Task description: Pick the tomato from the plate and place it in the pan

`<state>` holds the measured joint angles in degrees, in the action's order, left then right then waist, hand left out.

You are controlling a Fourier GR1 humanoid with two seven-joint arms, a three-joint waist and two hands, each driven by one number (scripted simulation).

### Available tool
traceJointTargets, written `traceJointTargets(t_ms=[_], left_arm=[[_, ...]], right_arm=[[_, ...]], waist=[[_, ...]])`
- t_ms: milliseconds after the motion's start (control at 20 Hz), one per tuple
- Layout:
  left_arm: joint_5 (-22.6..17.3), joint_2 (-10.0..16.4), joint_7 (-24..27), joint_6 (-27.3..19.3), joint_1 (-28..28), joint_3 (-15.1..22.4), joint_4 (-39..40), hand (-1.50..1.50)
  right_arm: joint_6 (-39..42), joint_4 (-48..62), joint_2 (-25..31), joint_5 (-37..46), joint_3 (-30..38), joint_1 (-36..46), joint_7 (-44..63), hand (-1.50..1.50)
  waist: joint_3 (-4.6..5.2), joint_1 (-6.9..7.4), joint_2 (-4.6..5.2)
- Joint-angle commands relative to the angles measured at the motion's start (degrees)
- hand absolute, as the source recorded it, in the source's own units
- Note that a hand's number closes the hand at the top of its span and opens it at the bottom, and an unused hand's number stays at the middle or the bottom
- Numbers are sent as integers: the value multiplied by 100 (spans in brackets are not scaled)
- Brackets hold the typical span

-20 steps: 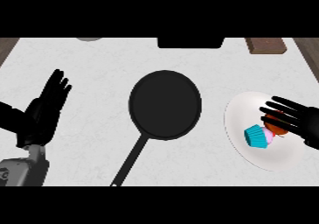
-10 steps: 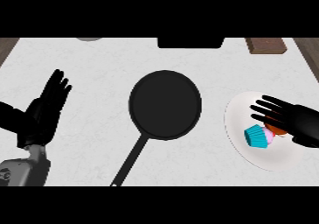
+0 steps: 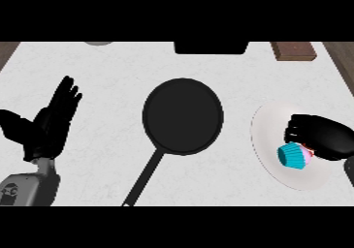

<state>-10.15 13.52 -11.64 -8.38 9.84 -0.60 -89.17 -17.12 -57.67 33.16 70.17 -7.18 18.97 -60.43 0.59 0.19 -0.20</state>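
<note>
Right of frame, on plate (image 3: 301,178): right hand (image 3: 321,138), fingers curled down over tomato, which is hidden beneath them; blue cupcake (image 3: 292,156) just beside. Centre of surface (image 3: 101,72): black pan (image 3: 183,116), directly left of that hand, handle running to lower left, away from plate. Left edge: left hand (image 3: 49,127), open, resting, holding nothing. Next move, judged: lift, carry leftward.
</note>
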Motion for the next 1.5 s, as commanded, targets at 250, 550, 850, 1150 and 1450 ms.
traceJointTargets(t_ms=[250,550,850,1150,1450], left_arm=[[-166,176,-325,226,-29,-193,-336,0],[33,-5,-151,138,56,-48,-21,0],[9,44,-130,102,4,-121,-153,0],[51,73,-153,118,-7,-94,-94,0],[62,27,-170,158,5,-4,-35,0]], right_arm=[[-295,358,-381,-109,-194,150,-517,150],[401,114,-1094,-385,-139,302,990,150],[851,670,-1851,-500,643,111,3211,150],[659,214,-2354,72,933,826,5080,150],[465,-146,-3261,763,915,1644,7151,150]], waist=[[-63,60,23],[-50,0,16],[2,-69,25],[55,47,-165],[70,251,-187]])
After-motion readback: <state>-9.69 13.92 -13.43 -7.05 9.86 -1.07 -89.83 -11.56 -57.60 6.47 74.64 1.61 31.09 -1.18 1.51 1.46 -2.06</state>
